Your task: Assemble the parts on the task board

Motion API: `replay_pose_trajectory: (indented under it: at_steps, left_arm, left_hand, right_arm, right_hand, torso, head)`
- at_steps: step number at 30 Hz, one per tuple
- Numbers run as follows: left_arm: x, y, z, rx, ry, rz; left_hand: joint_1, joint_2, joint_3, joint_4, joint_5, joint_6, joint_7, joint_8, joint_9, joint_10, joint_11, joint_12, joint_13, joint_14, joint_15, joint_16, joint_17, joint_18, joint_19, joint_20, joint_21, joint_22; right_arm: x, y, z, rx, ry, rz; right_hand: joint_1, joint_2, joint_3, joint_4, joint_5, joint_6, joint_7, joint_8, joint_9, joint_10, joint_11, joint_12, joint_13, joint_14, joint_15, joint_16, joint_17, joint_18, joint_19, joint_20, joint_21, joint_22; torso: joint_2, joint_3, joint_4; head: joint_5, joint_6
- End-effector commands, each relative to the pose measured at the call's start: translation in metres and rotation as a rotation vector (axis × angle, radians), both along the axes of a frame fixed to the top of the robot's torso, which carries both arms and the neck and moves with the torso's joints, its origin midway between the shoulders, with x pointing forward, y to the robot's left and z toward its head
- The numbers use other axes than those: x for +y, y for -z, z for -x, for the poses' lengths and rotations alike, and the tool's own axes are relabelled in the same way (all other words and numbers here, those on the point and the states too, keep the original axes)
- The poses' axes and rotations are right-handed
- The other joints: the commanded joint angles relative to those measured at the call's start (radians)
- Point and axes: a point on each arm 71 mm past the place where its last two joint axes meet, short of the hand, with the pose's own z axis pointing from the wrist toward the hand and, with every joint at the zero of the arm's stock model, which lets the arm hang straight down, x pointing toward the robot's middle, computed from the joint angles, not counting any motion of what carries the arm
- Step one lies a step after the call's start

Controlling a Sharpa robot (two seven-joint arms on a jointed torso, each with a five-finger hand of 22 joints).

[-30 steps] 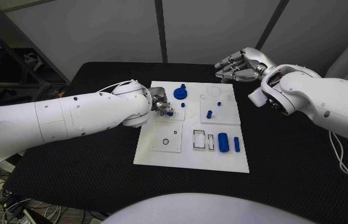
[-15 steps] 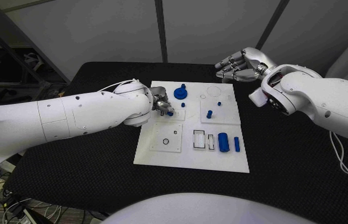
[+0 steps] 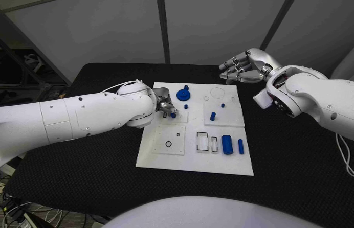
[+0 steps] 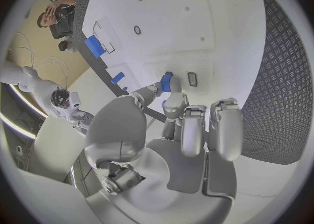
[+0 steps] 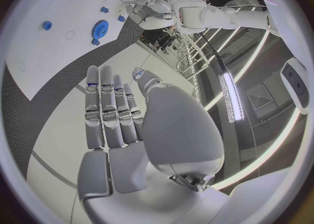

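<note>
Table (image 3: 88, 177): black, and your white board sits right in the middle of it.
Board (image 3: 193, 161): flat on the table, with a few blue parts scattered over it and some outlined slots near its front edge.
Left arm (image 3: 66, 118): comes in low across the table and ends over the board's left side.
Right arm (image 3: 317, 97): stays off to the right, raised clear of the board.
Right hand (image 3: 243, 67): hovering above the board's far right corner, fingers loosely spread, nothing in it, so you can call it released.
Left hand (image 3: 163, 105): fingertips above the board, pinching a small blue peg (image 4: 166, 82) between thumb and finger.
Gear (image 3: 183, 94): big blue round piece at the far end of the board, just beyond your left hand.
Cylinder (image 3: 227, 144): fat blue one lying near the board's front right.
Thin rod (image 3: 240, 146): lying just beside the cylinder, on its right.
Upright pin (image 3: 212, 116): standing in the right half of the board.
</note>
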Motion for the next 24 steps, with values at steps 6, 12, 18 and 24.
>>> replay_pose_trajectory:
  at_steps: [6,12,18,24]
  left_arm:
    - [-0.0024,0.0040,0.0012,0.031,0.021,-0.026]
    - [-0.0021,0.0047,0.0005,0.036,0.023,-0.031]
    - [-0.0021,0.0047,-0.0009,0.031,0.016,-0.030]
    - [-0.0017,0.0045,-0.0024,0.023,0.007,-0.026]
  left_hand:
    - [-0.030,-0.001,-0.045,0.024,-0.001,0.014,0.000,0.007,0.002,0.010,-0.004,0.017,0.010,0.099,-0.009,-0.001,0.244,-0.045,0.045,-0.007,0.013,0.123]
    - [-0.041,0.004,-0.072,0.038,-0.001,0.016,-0.001,0.010,0.004,0.012,-0.004,0.021,0.013,0.099,-0.010,-0.001,0.244,-0.046,0.047,-0.008,0.016,0.127]
    - [-0.051,0.011,-0.101,0.055,-0.001,0.019,-0.002,0.015,0.008,0.015,-0.005,0.027,0.018,0.099,-0.010,-0.001,0.245,-0.047,0.049,-0.009,0.019,0.133]
    - [-0.066,0.018,-0.154,0.079,-0.002,0.018,-0.001,0.020,0.011,0.013,-0.005,0.028,0.017,0.099,-0.010,-0.001,0.245,-0.047,0.050,-0.009,0.020,0.136]
  right_arm:
    - [0.0000,-0.0017,0.0002,-0.005,-0.005,0.000]
    - [-0.0005,-0.0017,0.0004,-0.004,-0.004,0.000]
    - [-0.0016,-0.0017,0.0005,-0.004,-0.001,0.001]
    - [-0.0022,-0.0017,0.0006,-0.004,0.001,0.001]
  right_hand:
    - [-0.013,0.002,-0.007,0.001,0.005,0.004,0.004,0.003,0.001,-0.008,0.003,-0.001,-0.002,0.004,0.006,-0.005,-0.002,0.003,0.008,-0.001,-0.007,-0.003]
    - [-0.013,0.002,-0.007,0.001,0.005,0.004,0.004,0.003,0.001,-0.008,0.003,-0.001,-0.002,0.004,0.006,-0.005,-0.002,0.003,0.008,-0.001,-0.007,-0.003]
    - [-0.015,0.002,-0.008,0.002,0.006,0.004,0.004,0.003,0.001,-0.008,0.003,0.000,-0.002,0.005,0.006,-0.006,-0.002,0.003,0.008,-0.001,-0.008,-0.004]
    - [-0.016,0.001,-0.009,0.003,0.006,0.004,0.004,0.003,0.001,-0.008,0.003,0.000,-0.003,0.005,0.007,-0.006,-0.002,0.003,0.009,0.000,-0.009,-0.004]
  torso:
    - [0.000,0.0000,-0.0003]
    - [0.000,0.0001,0.0006]
    - [0.000,-0.0002,0.0018]
    - [0.001,-0.0001,-0.0001]
  head:
    - [-0.002,-0.002]
    - [-0.003,-0.001]
    - [-0.004,0.000]
    - [-0.004,0.000]
